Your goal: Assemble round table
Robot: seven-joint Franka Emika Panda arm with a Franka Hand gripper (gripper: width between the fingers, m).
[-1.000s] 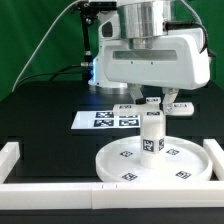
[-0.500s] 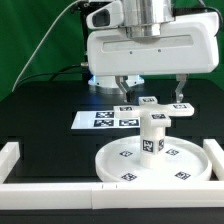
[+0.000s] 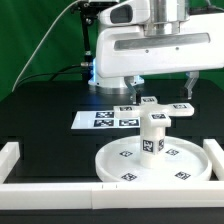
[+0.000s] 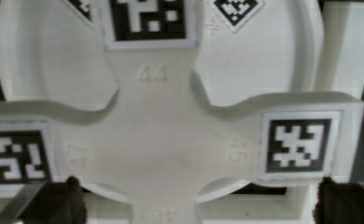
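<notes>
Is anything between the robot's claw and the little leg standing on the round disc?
Yes, the cross-shaped piece atop the leg. In the exterior view the open gripper hangs above the leg, with that piece between them.

Matt white plastic round table (image 3: pixel 152 160)

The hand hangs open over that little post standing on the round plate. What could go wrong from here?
1. The leg stands upright on the round disc with nothing gripping it; a nudge might tip it.
2. The open hand hovers right over the cross-shaped piece that seems to sit atop the leg; descending off-centre, a finger could knock it askew.
</notes>
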